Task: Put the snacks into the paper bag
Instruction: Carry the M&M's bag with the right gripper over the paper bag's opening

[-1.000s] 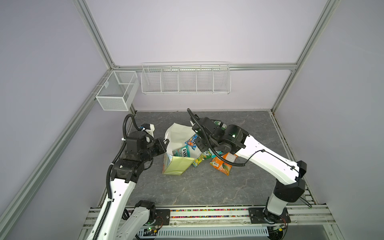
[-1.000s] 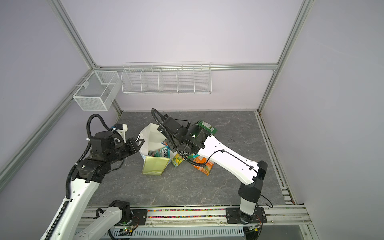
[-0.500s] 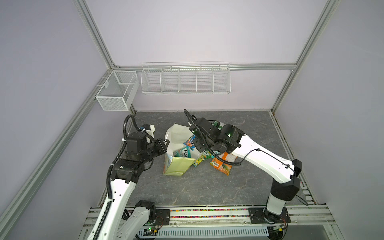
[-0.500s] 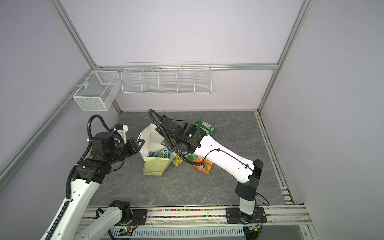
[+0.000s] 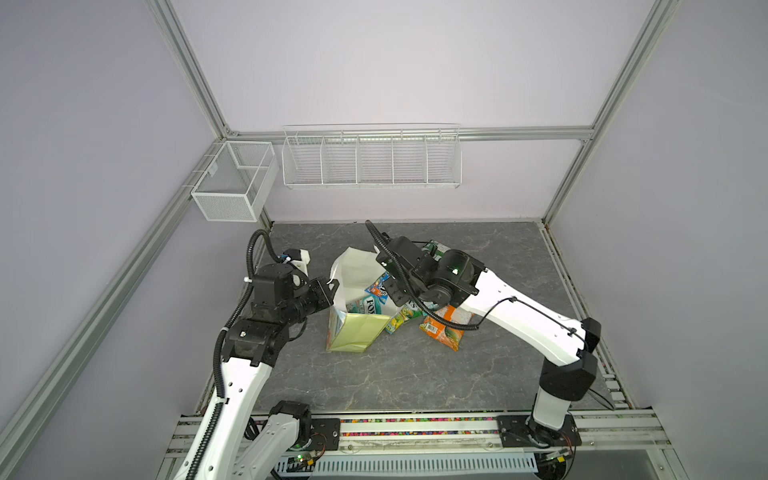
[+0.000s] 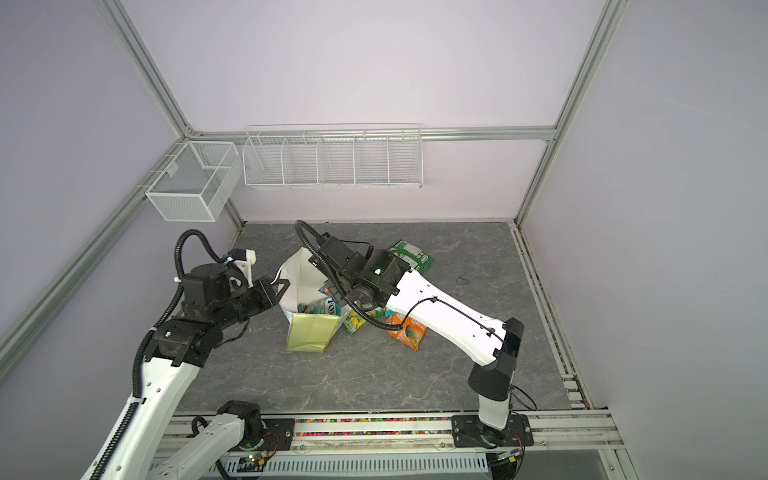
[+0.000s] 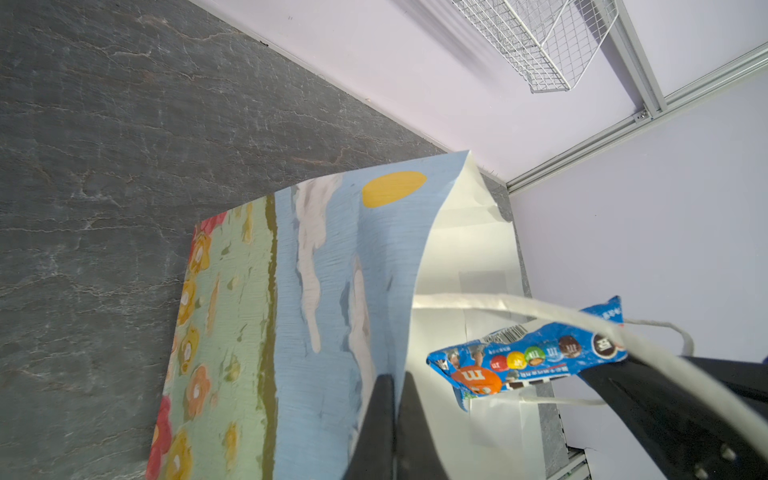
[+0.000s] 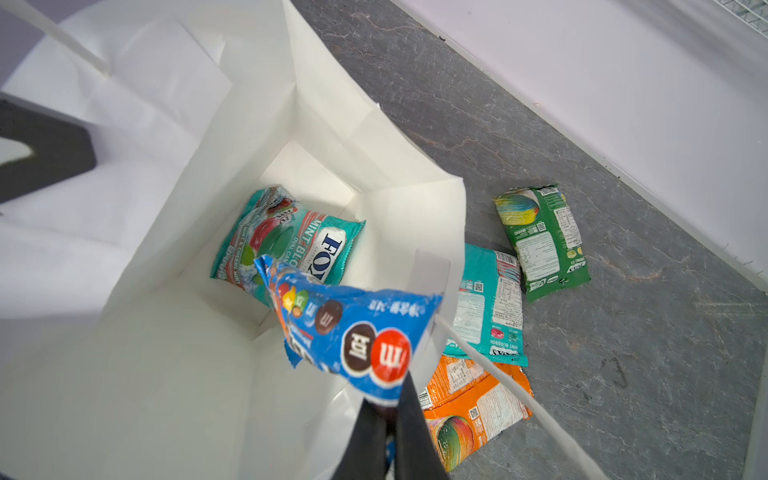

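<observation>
From my seat, in both top views the paper bag (image 5: 353, 332) stands abt mid-tabletop (image 5: 415, 374) with its mouth open upward. The yellow-green side faces 6 o'clock.

L claw (image 7: 395, 378) sits at the bag's 9 o'clock rim. It's pressed together on the paper edge, w/ the printed face on one side and the white inside on the other.

R claw (image 8: 386, 401) reaches in from the 3 o'clock side and is pinching the blue M&M's packet (image 8: 353, 332) by one end. The packet hangs over the bag's mouth, close to the 3 o'clock rim and not resting on anything. The Fox's packet (image 8: 291, 241) lies flat on the bag's floor.

In the way: a white cord handle (image 8: 498, 374) runs slantwise just beside the R claw and the held packet. In the L wrist view a cord crosses in front of that packet too.

Outside the bag, on the tabletop:
- yellow-green packet (image 6: 357, 322), just beside the bag at 3 o'clock
- orange packet (image 6: 407, 332), near 4 o'clock, partly under the R arm (image 5: 519, 316)
- teal packet (image 8: 490, 303), touching the orange one; the arm hides it from above
- green packet (image 6: 409, 253), touching the teal one, at abt 2 o'clock

Round abt, a long wire basket (image 5: 372, 160) hangs on the back wall at 12 o'clock. A small wire basket (image 5: 235, 187) hangs at abt 10 o'clock. Both are well apart from the bag.
</observation>
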{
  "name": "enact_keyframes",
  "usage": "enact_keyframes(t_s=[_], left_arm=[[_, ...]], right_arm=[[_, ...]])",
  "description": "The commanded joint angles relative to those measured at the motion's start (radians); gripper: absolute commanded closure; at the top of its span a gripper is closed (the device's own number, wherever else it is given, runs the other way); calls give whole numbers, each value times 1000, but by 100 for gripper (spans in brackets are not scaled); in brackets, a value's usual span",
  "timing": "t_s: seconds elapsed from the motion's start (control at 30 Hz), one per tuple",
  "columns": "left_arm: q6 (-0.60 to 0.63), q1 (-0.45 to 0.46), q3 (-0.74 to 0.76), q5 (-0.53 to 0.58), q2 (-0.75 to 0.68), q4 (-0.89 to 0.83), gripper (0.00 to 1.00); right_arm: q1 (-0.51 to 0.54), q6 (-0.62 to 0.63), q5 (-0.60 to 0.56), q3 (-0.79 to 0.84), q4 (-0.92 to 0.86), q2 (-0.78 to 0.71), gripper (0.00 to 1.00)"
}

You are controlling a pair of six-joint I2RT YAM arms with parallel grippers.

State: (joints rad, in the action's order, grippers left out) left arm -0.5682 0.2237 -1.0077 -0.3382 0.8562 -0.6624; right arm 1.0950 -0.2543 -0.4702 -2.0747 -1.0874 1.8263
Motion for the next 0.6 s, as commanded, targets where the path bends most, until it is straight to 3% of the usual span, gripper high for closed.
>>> enact_keyframes(t_s=[0.0, 0.57], left_arm=[[-7, 3, 6, -15, -16, 50, 100], [-7, 3, 2, -14, -18, 47, 100]], right_arm=[[12, -11, 12, -18, -3, 17, 93], [16, -20, 50, -10, 9, 19, 90]])
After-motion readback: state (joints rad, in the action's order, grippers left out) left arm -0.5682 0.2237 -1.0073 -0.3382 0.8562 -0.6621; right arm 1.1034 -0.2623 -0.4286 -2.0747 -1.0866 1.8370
